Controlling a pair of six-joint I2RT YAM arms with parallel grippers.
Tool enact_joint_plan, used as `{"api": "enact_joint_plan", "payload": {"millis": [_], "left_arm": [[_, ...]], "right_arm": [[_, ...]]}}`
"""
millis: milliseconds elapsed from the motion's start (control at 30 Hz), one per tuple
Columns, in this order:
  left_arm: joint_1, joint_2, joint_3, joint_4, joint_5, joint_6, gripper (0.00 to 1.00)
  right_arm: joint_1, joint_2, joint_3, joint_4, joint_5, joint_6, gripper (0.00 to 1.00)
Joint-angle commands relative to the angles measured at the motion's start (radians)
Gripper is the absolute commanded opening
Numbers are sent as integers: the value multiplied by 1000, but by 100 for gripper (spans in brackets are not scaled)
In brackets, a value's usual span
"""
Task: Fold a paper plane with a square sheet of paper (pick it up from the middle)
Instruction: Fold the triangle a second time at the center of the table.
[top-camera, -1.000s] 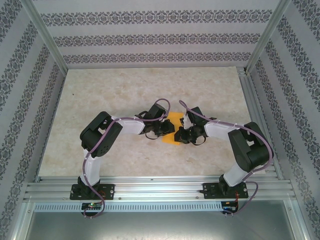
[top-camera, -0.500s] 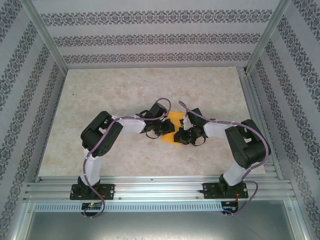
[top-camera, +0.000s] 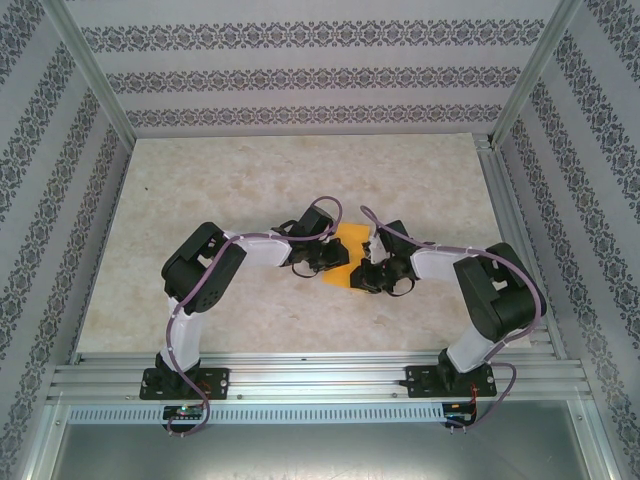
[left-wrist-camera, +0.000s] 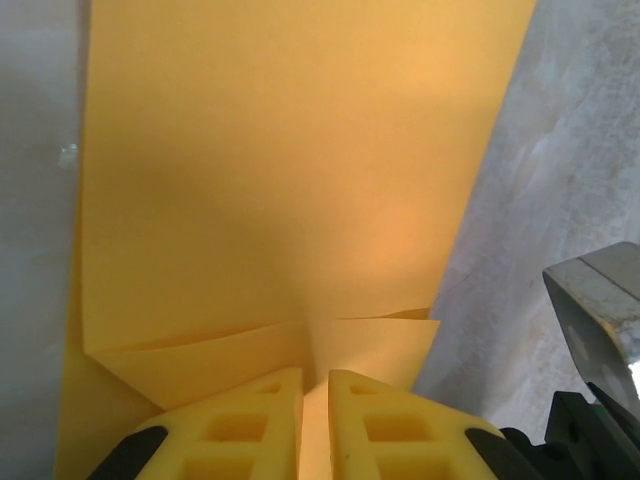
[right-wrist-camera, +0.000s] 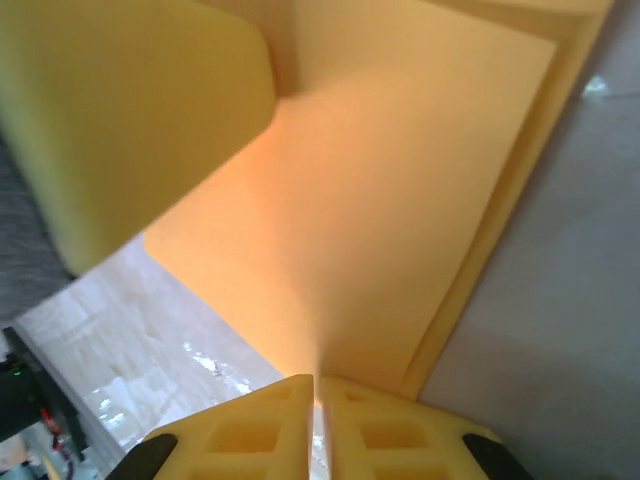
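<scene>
Paper (top-camera: 346, 252) touched from both sides: left gripper (left-wrist-camera: 315, 425) nearly shut on the folded part, right gripper (right-wrist-camera: 316, 430) on an edge.

The left arm (top-camera: 205, 272) and right arm (top-camera: 492, 292) rise from the near edge of the worktop (top-camera: 250, 180), elbows bent outward, forearms turned inward toward its middle. The left gripper (top-camera: 325, 262) and right gripper (top-camera: 370, 272) face each other, near together, each pinched almost closed on the square sheet of paper (top-camera: 349, 248).
</scene>
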Motion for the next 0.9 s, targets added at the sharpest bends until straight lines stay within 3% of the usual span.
{"api": "enact_joint_plan", "payload": {"millis": [0, 367, 700, 867], "left_arm": [[-11, 28, 11, -10, -6, 8, 17], [-11, 18, 19, -21, -10, 11, 17], [-11, 16, 23, -25, -6, 15, 17], [-11, 13, 19, -25, -8, 12, 17]], "right_arm": [[-4, 43, -32, 41, 24, 11, 13], [-43, -198, 2, -31, 22, 35, 14], [-18, -56, -16, 66, -35, 60, 14], [-13, 6, -17, -14, 63, 11, 15]]}}
